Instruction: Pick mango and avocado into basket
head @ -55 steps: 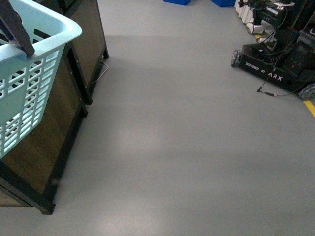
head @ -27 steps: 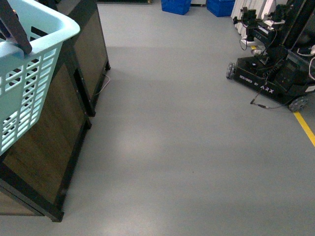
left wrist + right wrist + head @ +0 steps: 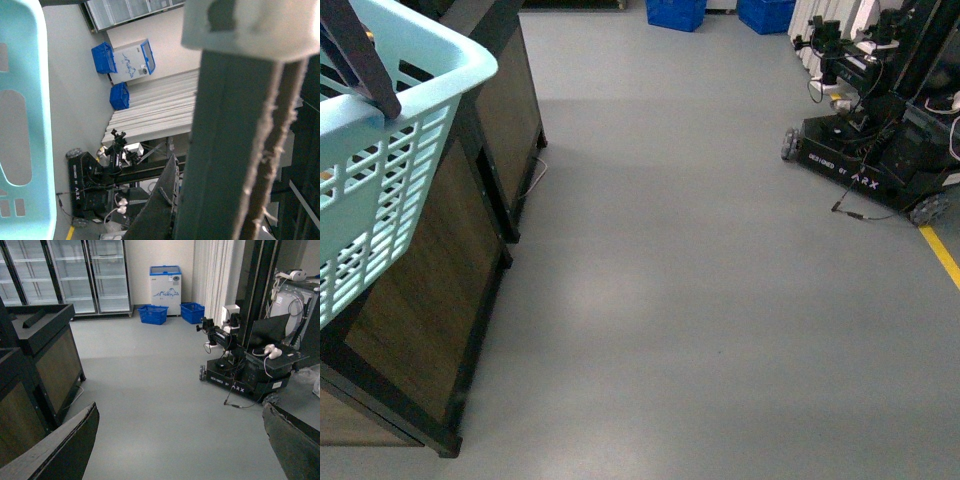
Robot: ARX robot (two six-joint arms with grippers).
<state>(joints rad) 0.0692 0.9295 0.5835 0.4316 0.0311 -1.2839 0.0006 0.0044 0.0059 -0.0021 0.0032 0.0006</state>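
Observation:
The light blue basket (image 3: 380, 150) hangs at the far left of the front view, lifted beside a wooden stand, with its dark handle (image 3: 365, 60) rising from the rim. In the left wrist view the aqua basket wall (image 3: 25, 125) fills one side. The grey-brown handle (image 3: 235, 140), bound with a white zip tie (image 3: 250, 25), runs through my left gripper (image 3: 190, 215), which is shut on it. My right gripper (image 3: 180, 440) is open over bare floor, with nothing between its fingers (image 3: 65, 445). The mango and the avocado are out of view.
Wooden display stands with black frames (image 3: 430, 290) stand along the left. Another ARX robot base (image 3: 870, 150) with trailing cables sits at the right, by a yellow floor line (image 3: 942, 255). Blue crates (image 3: 677, 12) and glass-door fridges (image 3: 65, 275) line the far wall. Grey floor (image 3: 670, 300) stretches ahead.
The front view has pulled back and shifted, so the other robot and the blue crates show more fully. The basket sits slightly further right in view, and my left gripper still holds its handle.

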